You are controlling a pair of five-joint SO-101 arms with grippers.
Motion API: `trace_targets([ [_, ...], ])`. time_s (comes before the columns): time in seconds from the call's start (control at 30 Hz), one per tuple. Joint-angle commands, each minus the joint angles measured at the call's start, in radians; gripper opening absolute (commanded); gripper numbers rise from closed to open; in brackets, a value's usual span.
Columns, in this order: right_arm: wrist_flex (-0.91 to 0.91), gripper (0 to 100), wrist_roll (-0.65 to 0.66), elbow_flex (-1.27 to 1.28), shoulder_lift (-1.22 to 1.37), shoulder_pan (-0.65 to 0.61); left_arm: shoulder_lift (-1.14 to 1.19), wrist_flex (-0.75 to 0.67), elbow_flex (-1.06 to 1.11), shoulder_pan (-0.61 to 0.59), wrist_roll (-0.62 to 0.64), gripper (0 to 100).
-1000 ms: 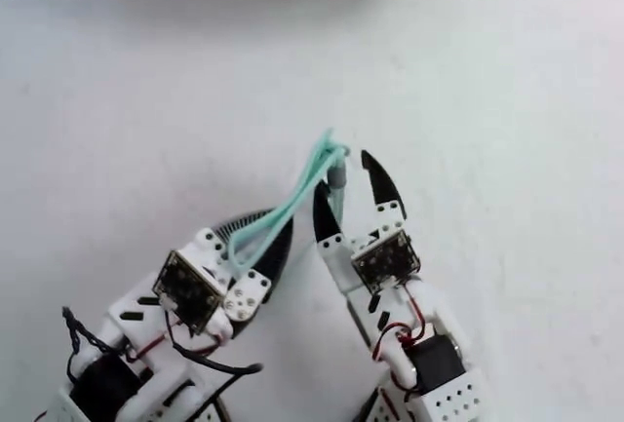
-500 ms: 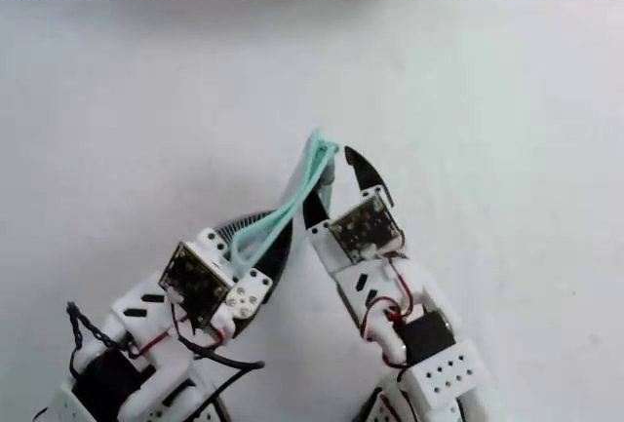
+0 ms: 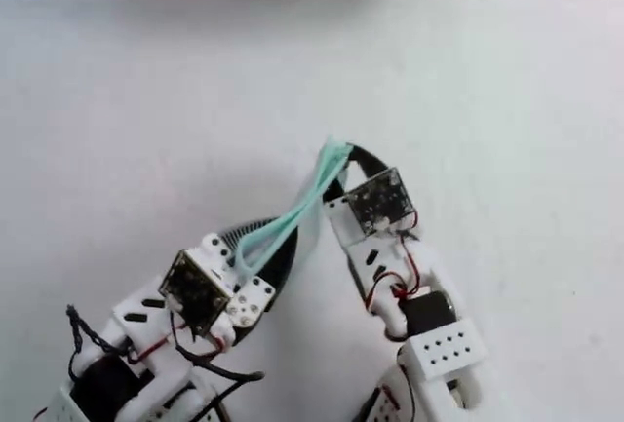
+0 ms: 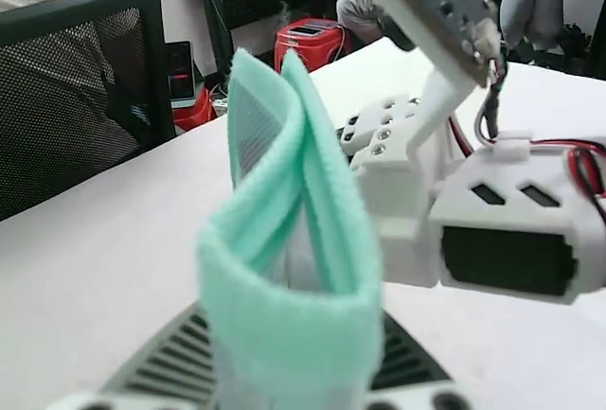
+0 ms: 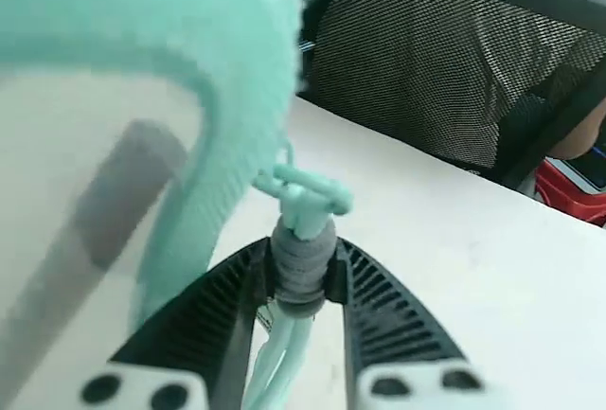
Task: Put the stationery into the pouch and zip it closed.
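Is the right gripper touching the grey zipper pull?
Touching: the right wrist view shows the right gripper clamped on the grey zipper pull, no gap.

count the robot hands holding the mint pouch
2. The left hand grips the pouch at its near end, closer to the arm bases; the right hand pinches a grey pull at its far end. None looks hidden.

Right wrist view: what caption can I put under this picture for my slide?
The right gripper pinches a small grey pull at the edge of the mint pouch.
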Motion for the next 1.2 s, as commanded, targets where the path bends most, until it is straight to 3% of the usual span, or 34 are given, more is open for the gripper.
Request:
trace_targets([
  [0.0,-0.051,1.9,-0.011,-0.066,-0.018,0.074,-0.004,-0.002,-0.015,0.062,0.012,4],
  [0.23,0.021,1.9,-0.011,-0.081,-0.217,0.143,-0.004,0.012,-0.014,0.054,0.011,4],
  [0.5,0.417,1.8,-0.002,-0.410,-0.418,0.093,-0.005,-0.009,-0.003,-0.045,0.011,4],
  [0.73,0.639,1.8,0.054,-0.709,-0.291,0.022,-0.005,-0.157,0.130,-0.061,0.011,4],
  [0.93,0.825,1.8,0.051,-1.016,-0.074,-0.061,-0.002,-0.153,0.137,-0.062,0.011,4],
  [1.17,1.036,1.8,-0.055,-1.324,0.139,-0.177,-0.002,-0.155,0.138,-0.064,0.011,4],
])
